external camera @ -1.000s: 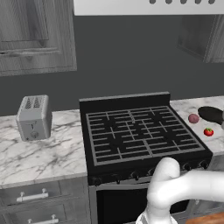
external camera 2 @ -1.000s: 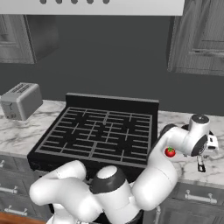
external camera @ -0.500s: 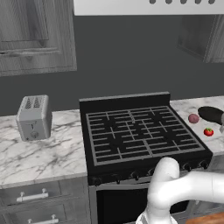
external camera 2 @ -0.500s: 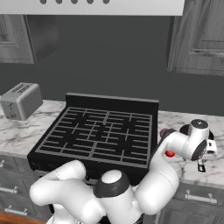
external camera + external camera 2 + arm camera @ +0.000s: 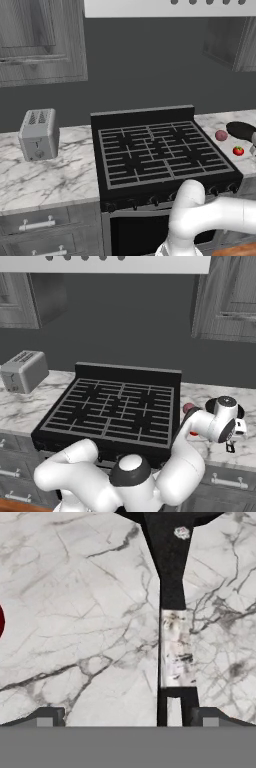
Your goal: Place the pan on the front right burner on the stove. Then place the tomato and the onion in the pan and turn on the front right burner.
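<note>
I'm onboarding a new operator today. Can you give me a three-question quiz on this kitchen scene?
1. True or false: the pan already sits on the stove.
2. Which lies nearer the stove's right edge: A) the onion, B) the tomato?
3. Fill in: in the hand view, the open claw hovers over the pan's ____.

Key: 1 false, it rests on the marble counter; 2 A; 3 handle.
</note>
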You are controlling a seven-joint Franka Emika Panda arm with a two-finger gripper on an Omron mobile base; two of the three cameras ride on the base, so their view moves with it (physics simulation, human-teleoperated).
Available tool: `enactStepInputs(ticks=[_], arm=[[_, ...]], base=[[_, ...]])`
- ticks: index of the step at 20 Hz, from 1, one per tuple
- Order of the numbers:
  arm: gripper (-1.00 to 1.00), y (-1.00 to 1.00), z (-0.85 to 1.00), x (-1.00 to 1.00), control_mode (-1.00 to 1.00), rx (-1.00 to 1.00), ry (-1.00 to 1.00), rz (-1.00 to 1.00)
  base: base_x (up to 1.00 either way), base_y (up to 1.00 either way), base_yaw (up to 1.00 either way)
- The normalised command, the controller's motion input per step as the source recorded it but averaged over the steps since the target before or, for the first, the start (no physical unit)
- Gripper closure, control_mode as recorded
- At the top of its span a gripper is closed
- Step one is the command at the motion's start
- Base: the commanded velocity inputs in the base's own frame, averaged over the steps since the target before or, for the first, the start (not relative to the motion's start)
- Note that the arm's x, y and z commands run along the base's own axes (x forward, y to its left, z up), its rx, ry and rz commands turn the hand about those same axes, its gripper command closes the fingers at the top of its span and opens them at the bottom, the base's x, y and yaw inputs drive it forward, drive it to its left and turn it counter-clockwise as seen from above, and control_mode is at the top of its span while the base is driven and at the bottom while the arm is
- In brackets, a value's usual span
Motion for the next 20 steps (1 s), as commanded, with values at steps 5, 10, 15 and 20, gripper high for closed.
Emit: enactStepInputs(ticks=[5, 10, 15, 20], arm=[[-1.0, -0.05, 0.0, 0.08, -1.0, 0.0, 0.01, 0.0], [-1.0, -0.23, 0.0, 0.15, -1.0, 0.0, 0.04, 0.0], [-1.0, -0.19, 0.0, 0.1, -1.0, 0.0, 0.03, 0.0], [-1.0, -0.04, 0.0, 0.01, -1.0, 0.0, 0.0, 0.0]], base=[[0.0, 0.0, 0.0], [0.0, 0.0, 0.0], [0.0, 0.0, 0.0], [0.0, 0.0, 0.0]])
